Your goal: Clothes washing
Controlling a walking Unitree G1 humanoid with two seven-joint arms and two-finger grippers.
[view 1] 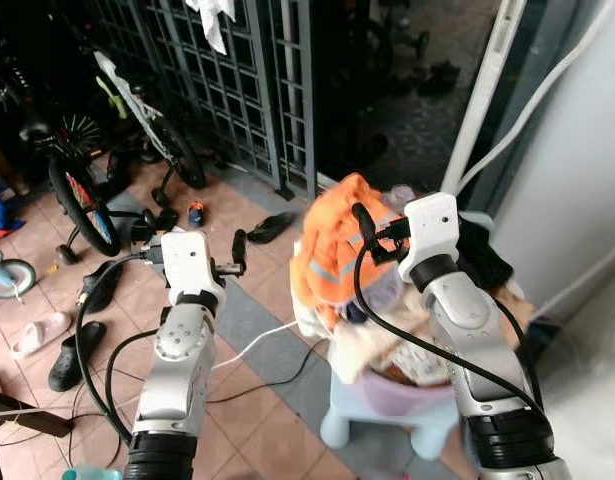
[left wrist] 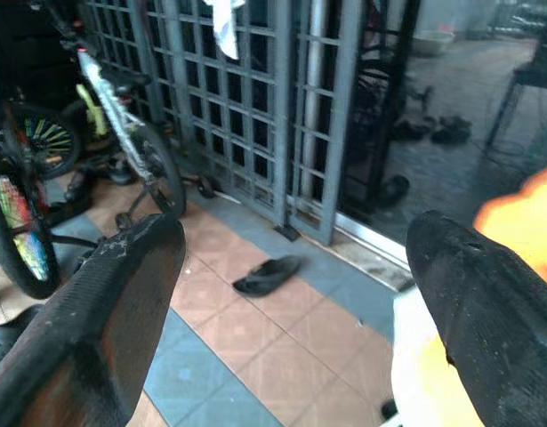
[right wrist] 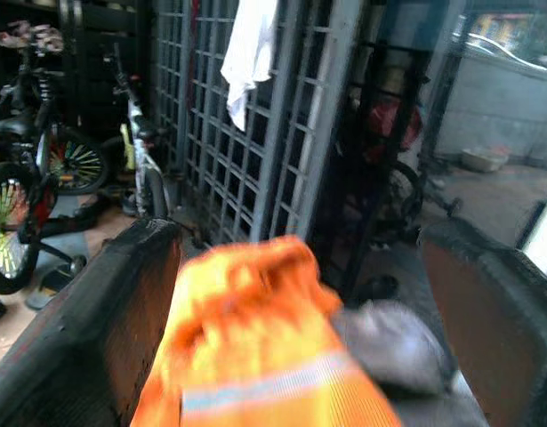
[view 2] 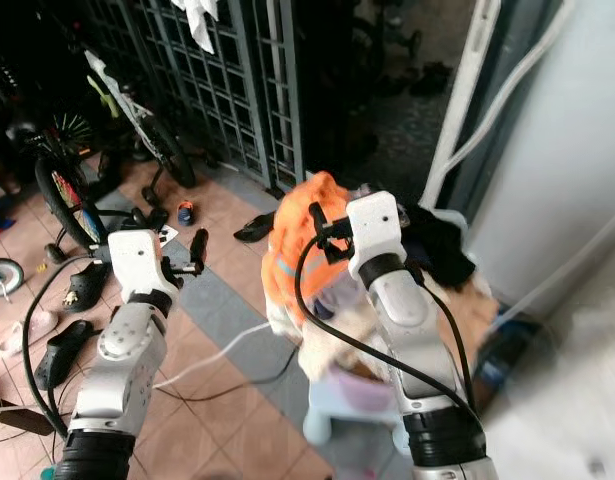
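Note:
An orange garment with a grey reflective stripe (view 1: 335,243) tops a pile of clothes (view 1: 387,350) in a lilac basket (view 1: 412,395), which stands on a pale blue stool (view 1: 352,425). My right gripper (right wrist: 300,294) is held over the pile. Its fingers (right wrist: 86,311) stand wide apart and open, with the orange cloth (right wrist: 255,329) beyond them; in the eye views a black finger shows in front of the cloth. My left gripper (view 1: 235,255) is held up left of the pile, open and empty, pointing over the tiled floor toward the gate.
A grey metal grille gate (view 1: 237,90) closes the far side, with a black slipper (view 1: 272,228) in front of it. Bicycles (view 1: 87,190) and scattered shoes (view 1: 72,355) fill the left. A white cable (view 1: 257,345) crosses the tiles. A large white surface (view 1: 577,200) stands at right.

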